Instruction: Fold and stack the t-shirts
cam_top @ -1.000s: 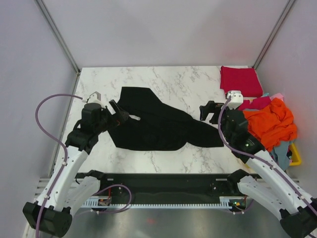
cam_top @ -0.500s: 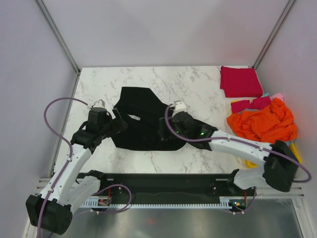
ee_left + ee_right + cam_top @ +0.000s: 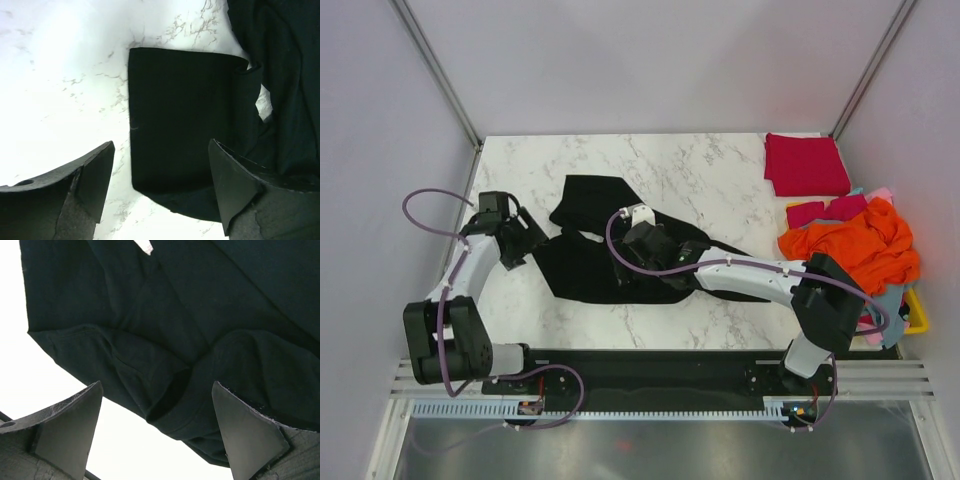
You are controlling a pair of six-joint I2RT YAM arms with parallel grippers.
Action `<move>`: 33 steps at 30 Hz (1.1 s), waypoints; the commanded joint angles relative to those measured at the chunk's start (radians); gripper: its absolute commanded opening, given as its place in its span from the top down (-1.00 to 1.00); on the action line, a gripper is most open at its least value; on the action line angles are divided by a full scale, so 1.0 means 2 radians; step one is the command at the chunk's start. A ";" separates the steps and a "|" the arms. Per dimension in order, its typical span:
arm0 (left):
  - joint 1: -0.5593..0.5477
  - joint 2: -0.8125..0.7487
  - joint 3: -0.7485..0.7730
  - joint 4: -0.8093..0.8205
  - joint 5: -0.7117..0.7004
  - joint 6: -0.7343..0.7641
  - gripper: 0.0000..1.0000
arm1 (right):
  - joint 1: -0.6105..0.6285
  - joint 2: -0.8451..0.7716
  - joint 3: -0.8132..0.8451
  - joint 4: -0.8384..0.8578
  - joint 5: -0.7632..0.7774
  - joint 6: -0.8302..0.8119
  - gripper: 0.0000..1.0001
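The large black t-shirt [image 3: 610, 215] lies spread and rumpled on the middle of the marble table [image 3: 700, 165]. My left gripper [image 3: 527, 240] is open at the shirt's left edge. In the left wrist view [image 3: 161, 150] a flat sleeve of the black shirt [image 3: 180, 100] lies between the fingers. My right gripper [image 3: 626, 262] is open and reaches across over the shirt's middle. In the right wrist view [image 3: 156, 387] it hovers above a folded hem of the black cloth [image 3: 175, 315]. A folded crimson t-shirt [image 3: 806, 163] lies at the back right.
An orange t-shirt [image 3: 855, 245] is heaped on the right, with pink cloth [image 3: 830, 210] behind it and light blue cloth [image 3: 892, 305] in front. The yellow basket [image 3: 918, 312] peeks out under the heap. Frame posts stand at the back corners.
My right arm has swung from the right side leftward across the black shirt. My left gripper has drawn back toward the shirt's left edge.
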 commanded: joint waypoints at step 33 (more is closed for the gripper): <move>-0.106 -0.058 -0.143 0.099 0.110 -0.116 0.96 | -0.280 0.264 0.242 -0.005 -0.156 -0.021 -0.96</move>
